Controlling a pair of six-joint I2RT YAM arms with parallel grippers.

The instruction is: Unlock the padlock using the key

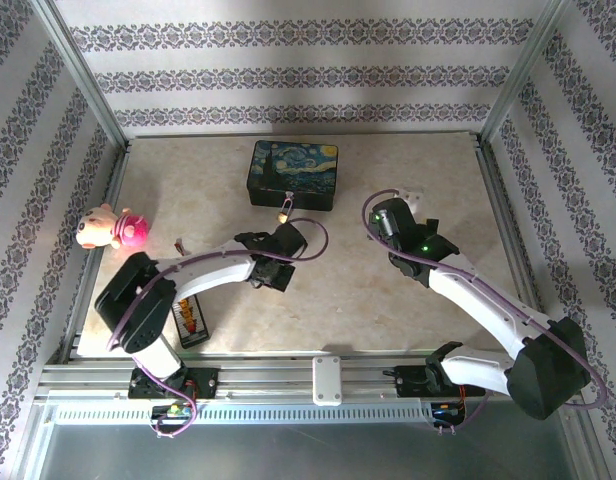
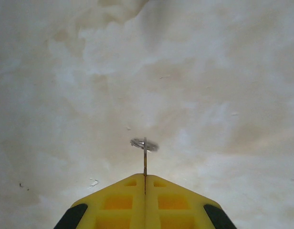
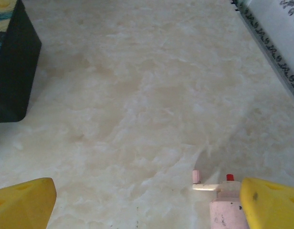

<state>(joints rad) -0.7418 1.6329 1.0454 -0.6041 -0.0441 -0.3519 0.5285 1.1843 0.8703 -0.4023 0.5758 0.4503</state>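
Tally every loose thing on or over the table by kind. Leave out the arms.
Painted box: 1
Padlock: 1
Key: 1
Pink plush toy: 1
Small pink-and-white item: 1
Dark flat pack: 1
Small red item: 1
Total: 7
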